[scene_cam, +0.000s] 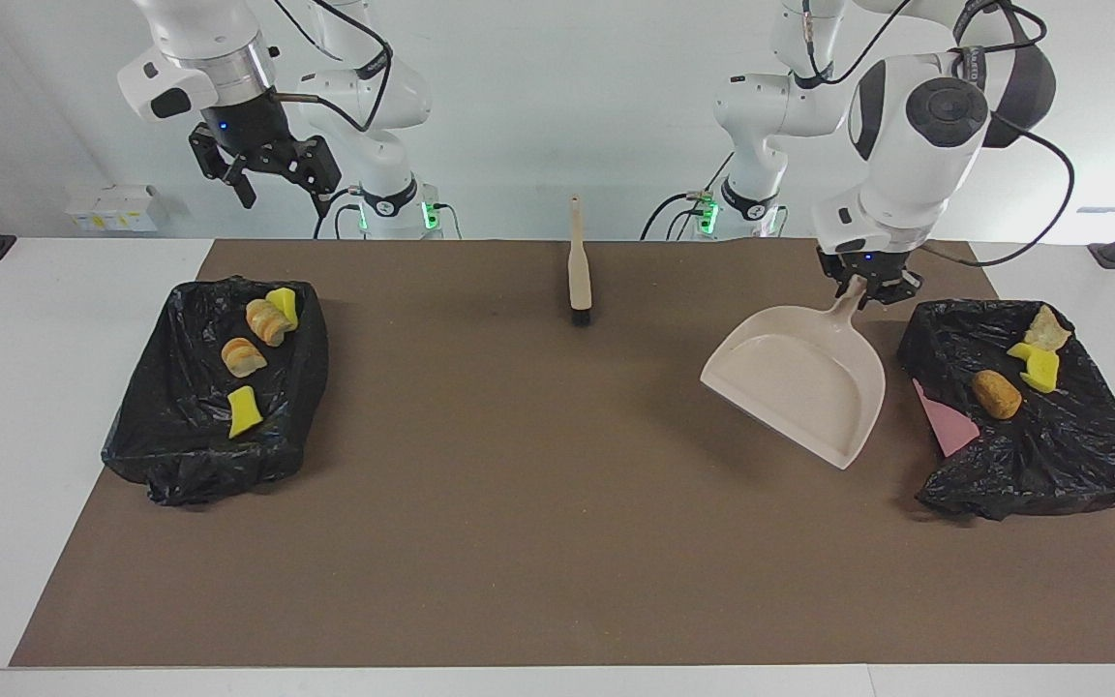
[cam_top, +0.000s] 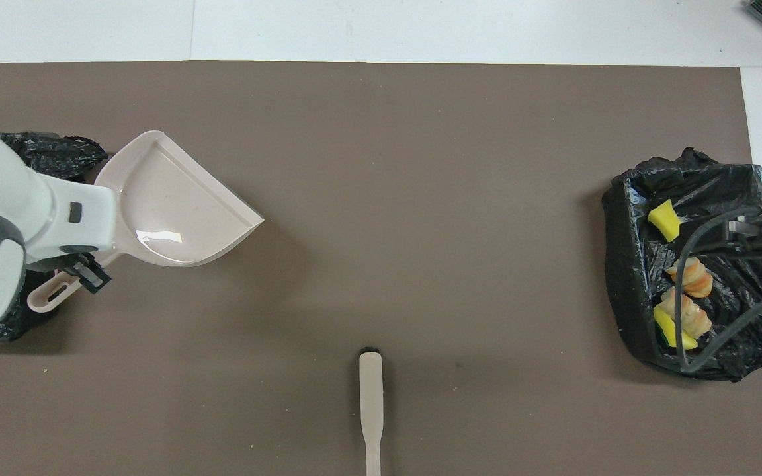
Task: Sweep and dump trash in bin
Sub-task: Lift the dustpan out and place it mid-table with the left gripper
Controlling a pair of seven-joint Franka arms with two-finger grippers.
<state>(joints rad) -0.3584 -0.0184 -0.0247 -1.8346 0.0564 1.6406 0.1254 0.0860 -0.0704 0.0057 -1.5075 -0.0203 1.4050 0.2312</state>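
High facing and steep overhead views share the table (scene_cam: 557, 542)

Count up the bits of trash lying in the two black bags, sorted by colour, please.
Yellow pieces: 3
Orange-tan lumps: 3
Pale beige chunk: 1
Total: 7

Trash, right arm's end: two orange-tan bread lumps (scene_cam: 268, 321) (scene_cam: 242, 357) and two yellow foam pieces (scene_cam: 283, 305) (scene_cam: 245, 411), loose in black-lined bin (scene_cam: 146, 440).
Trash, left arm's end: brown lump (scene_cam: 995, 394), yellow sponge bit (scene_cam: 1038, 363), pale chunk (scene_cam: 1047, 329) in second lined bin (scene_cam: 1090, 465).
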